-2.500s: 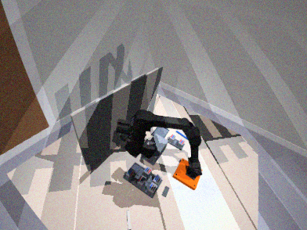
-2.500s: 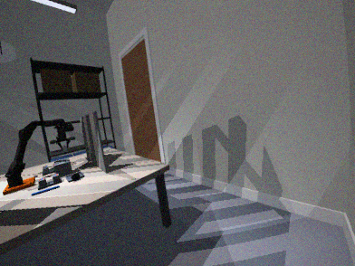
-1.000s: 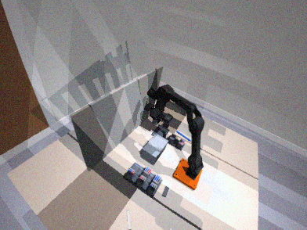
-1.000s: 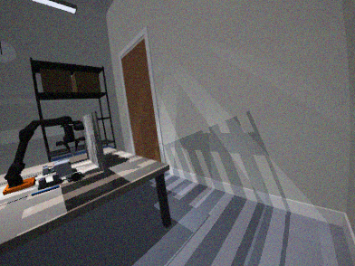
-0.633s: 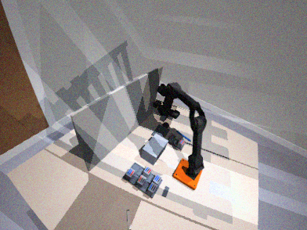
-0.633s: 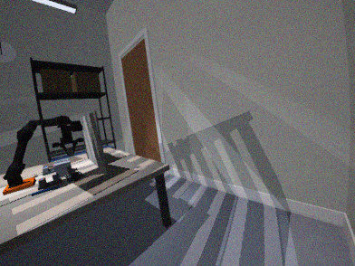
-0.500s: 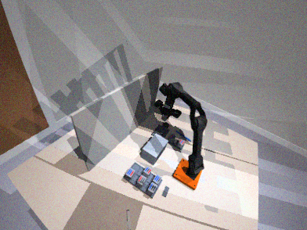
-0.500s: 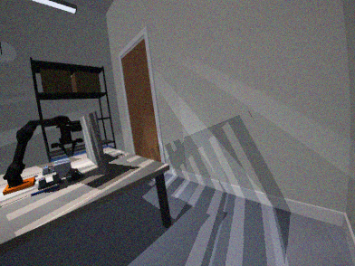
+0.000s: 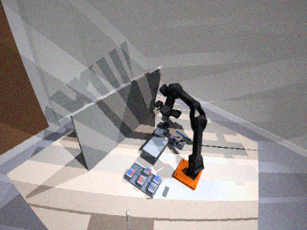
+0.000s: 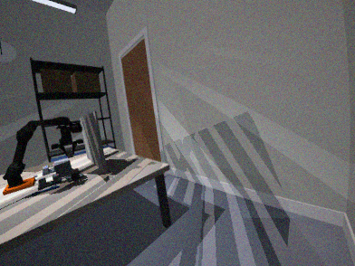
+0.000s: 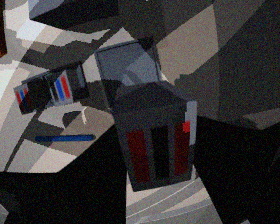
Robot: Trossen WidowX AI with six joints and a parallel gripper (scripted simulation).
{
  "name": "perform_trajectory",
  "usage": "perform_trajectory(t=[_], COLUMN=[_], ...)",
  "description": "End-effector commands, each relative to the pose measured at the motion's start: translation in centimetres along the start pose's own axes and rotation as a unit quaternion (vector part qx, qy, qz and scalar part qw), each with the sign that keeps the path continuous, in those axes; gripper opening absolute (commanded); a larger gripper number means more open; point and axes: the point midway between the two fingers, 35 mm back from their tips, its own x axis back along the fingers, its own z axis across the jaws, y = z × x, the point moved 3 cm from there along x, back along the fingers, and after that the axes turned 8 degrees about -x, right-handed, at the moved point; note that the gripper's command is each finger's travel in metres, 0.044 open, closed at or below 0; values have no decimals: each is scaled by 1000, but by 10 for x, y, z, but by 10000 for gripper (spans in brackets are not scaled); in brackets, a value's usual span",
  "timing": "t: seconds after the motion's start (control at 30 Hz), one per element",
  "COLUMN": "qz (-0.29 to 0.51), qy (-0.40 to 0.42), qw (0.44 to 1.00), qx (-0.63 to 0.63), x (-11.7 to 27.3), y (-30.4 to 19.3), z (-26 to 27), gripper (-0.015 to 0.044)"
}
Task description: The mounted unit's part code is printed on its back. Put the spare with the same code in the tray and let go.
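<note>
My gripper [image 9: 164, 124] [image 10: 68, 149] [image 11: 149, 122] is shut on a dark spare unit [image 11: 161, 112] with dark red and black stripes and a small bright red mark. The unit hangs above the table beside the shallow grey-blue tray [image 9: 159, 131] [image 11: 125, 64]; its upper end overlaps the tray's near edge in the wrist view. Two units with red, blue and white stripes [image 11: 62, 88] stand in a dark holder left of the tray. I cannot tell which is the mounted one. No code is readable, and the fingertips are lost in darkness.
A grey box [image 9: 156, 148] stands between the tray and a dark rack [image 9: 135, 174] of several striped units. A tall grey panel [image 9: 113, 117] [image 10: 93, 140] stands behind them. A blue pen [image 9: 183, 136] [image 11: 65, 138] lies near the holder. Striped shadows cross the table.
</note>
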Motion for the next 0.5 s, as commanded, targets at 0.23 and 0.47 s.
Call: perform_trajectory(t=[0.23,0.47], qz=[0,0], qy=[0,0], qw=[1000,1000], qx=[2,2], x=[-8,-13], y=[-1,-1], z=[-2,-3], gripper=[0,0])
